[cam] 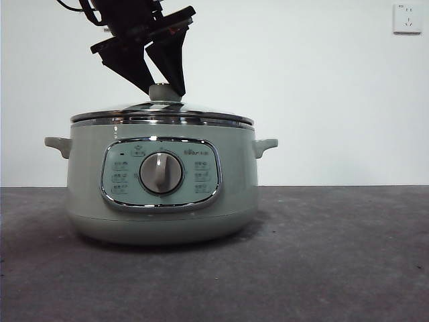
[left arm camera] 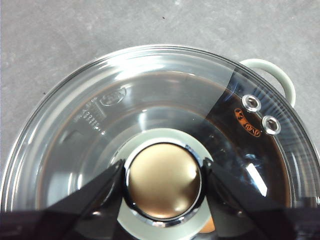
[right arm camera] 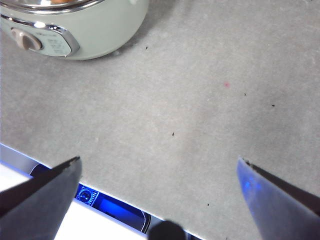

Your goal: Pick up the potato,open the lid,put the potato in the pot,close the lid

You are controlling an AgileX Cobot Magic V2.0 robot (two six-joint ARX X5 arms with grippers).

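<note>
two jaws of left gripper (left arm camera: 162,182) narrow around lid (left arm camera: 150,115) knob on pot (cam: 161,194); potato (left arm camera: 209,227) maybe inside. closing step; next release. right gripper (right arm camera: 159,172) wide, idle.

There is one pot (cam: 163,194) with one glass lid (cam: 162,114) on top. The lid has one round knob (cam: 164,92). The pot has two small handles, one big dial (cam: 161,173) and one wall socket (cam: 407,18) behind it. Two black grippers show
</note>
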